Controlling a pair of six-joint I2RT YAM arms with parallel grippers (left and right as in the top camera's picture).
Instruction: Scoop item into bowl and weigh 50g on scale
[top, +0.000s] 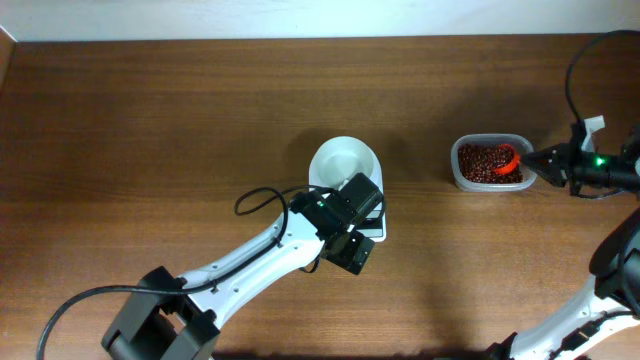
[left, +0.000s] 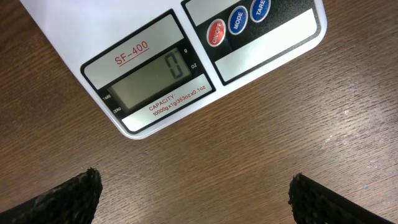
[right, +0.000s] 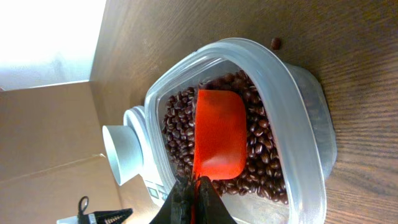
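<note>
Beans (right: 264, 149) and scoop (right: 219, 134) in container (right: 296, 90)

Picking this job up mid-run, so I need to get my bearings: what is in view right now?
beans: many, dark reddish-brown, in the container
stray bean: one, dark, on the table beside the container
scoop: one, orange-red, on the beans
container: one, clear, table's right side
bowl: one, white, looks empty, on the scale
scale: one, white, centre, display reads 0
table: one, brown wood
left end effector: black, open, near the scale's display
right end effector: black, shut on the scoop's handle
</note>
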